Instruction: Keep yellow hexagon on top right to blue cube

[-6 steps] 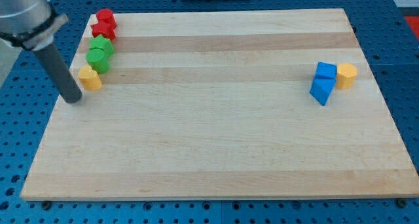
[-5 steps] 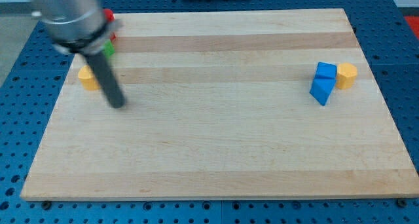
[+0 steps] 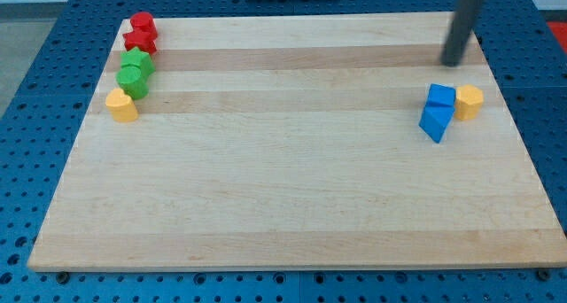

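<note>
Your tool is just a bare rod, nothing gripped; its tip (image 3: 454, 63) sits behind the blue cube (image 3: 440, 96). The yellow hexagon (image 3: 469, 101) touches the cube's right side on the tabletop (image 3: 283, 188). Come in below it and nudge it upward gently, without bumping the cube.

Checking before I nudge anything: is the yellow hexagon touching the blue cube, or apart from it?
Touching, apparently: the yellow hexagon sits against the blue cube on its right, no gap visible. My tip is behind both, clear.

Two red blocks (image 3: 142, 32), perhaps two green (image 3: 135, 71), two yellow (image 3: 121, 104), two blue (image 3: 438, 110).
</note>
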